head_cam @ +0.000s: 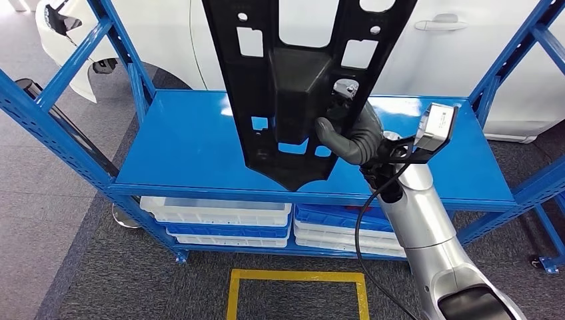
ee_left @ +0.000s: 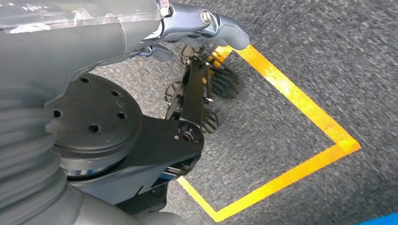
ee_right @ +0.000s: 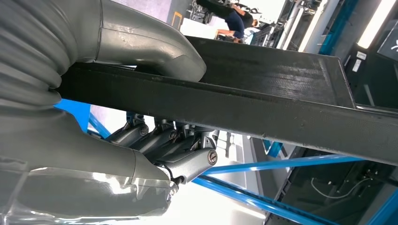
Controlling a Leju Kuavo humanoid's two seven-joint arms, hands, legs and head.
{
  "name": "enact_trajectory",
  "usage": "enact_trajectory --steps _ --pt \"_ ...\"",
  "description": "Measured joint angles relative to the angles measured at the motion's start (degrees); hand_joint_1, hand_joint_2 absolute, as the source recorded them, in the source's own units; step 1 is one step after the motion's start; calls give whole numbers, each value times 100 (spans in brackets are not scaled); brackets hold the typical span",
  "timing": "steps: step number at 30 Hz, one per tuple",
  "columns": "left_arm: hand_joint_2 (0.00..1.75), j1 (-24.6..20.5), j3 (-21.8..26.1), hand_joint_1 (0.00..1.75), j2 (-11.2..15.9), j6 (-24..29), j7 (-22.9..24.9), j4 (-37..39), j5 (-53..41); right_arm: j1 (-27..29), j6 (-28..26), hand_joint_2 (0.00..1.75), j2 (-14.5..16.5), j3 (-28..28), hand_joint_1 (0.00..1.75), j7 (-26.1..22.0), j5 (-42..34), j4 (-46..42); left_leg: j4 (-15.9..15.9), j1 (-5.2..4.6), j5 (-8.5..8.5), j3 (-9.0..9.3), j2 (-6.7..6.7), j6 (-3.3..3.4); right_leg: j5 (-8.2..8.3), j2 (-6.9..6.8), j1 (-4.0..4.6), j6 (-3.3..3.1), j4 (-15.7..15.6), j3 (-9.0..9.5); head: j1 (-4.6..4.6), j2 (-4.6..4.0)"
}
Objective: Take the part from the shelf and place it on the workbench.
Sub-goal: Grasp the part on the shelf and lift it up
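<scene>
Above the blue shelf [head_cam: 200,143], the black part [head_cam: 293,87] hangs upright in the air, clear of the shelf board, its long axis running roughly vertical: its wider upper portion runs out past the top of the head view and its narrower, pointed lower end aims down toward the shelf's front edge. It is a flat panel pierced with several cut-outs, with a raised boxy block at its middle. The right hand [head_cam: 353,133] clamps the part on the side nearer the shelf's right post, just beside that block; in the right wrist view the thick thumb [ee_right: 155,47] presses on one face of the panel while the darker fingers [ee_right: 159,140] curl against the other. The left hand [ee_left: 197,28] hangs low over grey carpet marked with a yellow tape square [ee_left: 300,103]; its fingers hold nothing, and they are spread open. Below the shelf board, white and blue trays [head_cam: 220,220] are stacked. Behind the shelf stands a white car [head_cam: 466,60].
</scene>
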Motion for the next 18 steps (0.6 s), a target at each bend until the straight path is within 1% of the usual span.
enact_trajectory --steps 5,7,9,10,12,13,14,16,17,18 --pt "175 5 1 0 0 99 157 0 -37 0 -7 175 0 17 143 -42 -15 45 0 0 -1 -1 0 0 0 0 -1 0 -1 0 0 0" --pt "175 5 0 0 3 156 195 0 -63 4 -13 175 1 25 143 -54 -18 68 25 -9 -14 -13 -1 32 7 -1 -13 16 -9 1 -2 1" --pt "175 4 -1 0 6 181 214 0 -83 10 -21 175 2 33 143 -66 -18 86 48 -21 -23 -26 -1 78 20 -3 -26 46 -25 5 -3 1" --pt "175 3 -1 0 7 185 221 0 -96 12 -25 175 2 37 143 -72 -18 90 28 -23 -10 -18 -1 99 32 -2 -23 63 -45 15 -4 1" --pt "175 -1 -1 0 5 189 231 0 -111 12 -28 175 1 41 143 -79 -18 92 -123 20 74 60 10 139 11 -7 -6 98 -52 35 3 0" --pt "175 -5 -1 0 4 189 238 0 -115 9 -32 175 -1 41 143 -83 -19 93 -207 39 123 105 20 160 -74 -8 0 114 55 -6 12 0" --pt "175 -7 -1 0 3 189 246 0 -117 11 -38 175 -2 40 143 -87 -20 94 -271 58 160 140 31 172 -218 -10 1 126 292 -108 20 0" --pt "175 -10 -1 0 2 191 265 0 -127 39 -54 175 -2 41 143 -93 -22 99 -279 52 173 142 40 182 -567 -8 -22 160 1039 -462 29 0" --pt "175 -9 -1 0 2 193 273 1 -133 63 -61 175 -2 42 143 -94 -22 103 -265 55 167 133 39 175 -657 -10 -40 181 1342 -614 29 0" --pt "175 -6 -1 0 2 195 280 2 -142 85 -67 175 -4 43 143 -94 -22 107 -244 61 155 127 36 161 -635 -13 -63 205 1444 -671 29 0"
